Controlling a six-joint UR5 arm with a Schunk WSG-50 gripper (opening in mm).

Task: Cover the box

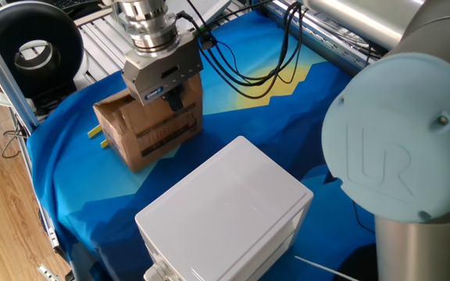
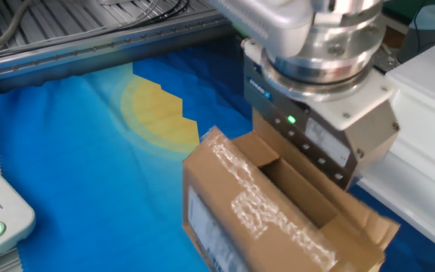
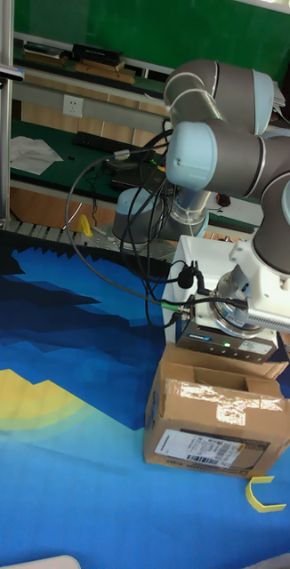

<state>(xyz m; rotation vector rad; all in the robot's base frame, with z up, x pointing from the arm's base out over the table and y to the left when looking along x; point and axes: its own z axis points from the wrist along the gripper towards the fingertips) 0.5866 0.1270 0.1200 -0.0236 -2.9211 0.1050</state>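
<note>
Grey metal, the gripper (image 1: 176, 100) hangs over the far edge of the box (image 1: 148, 125), its fingers dipping behind the rim; whether they are spread or pinching a flap cannot be told. The brown carton (image 2: 278, 215) stands upright on the blue cloth (image 2: 89, 174) that covers the desk, its top partly open, with shiny tape along one flap. Just beside it stands a white plastic box (image 1: 225, 211). A small yellow piece (image 3: 262, 494) lies on the cloth near the carton's corner.
</note>
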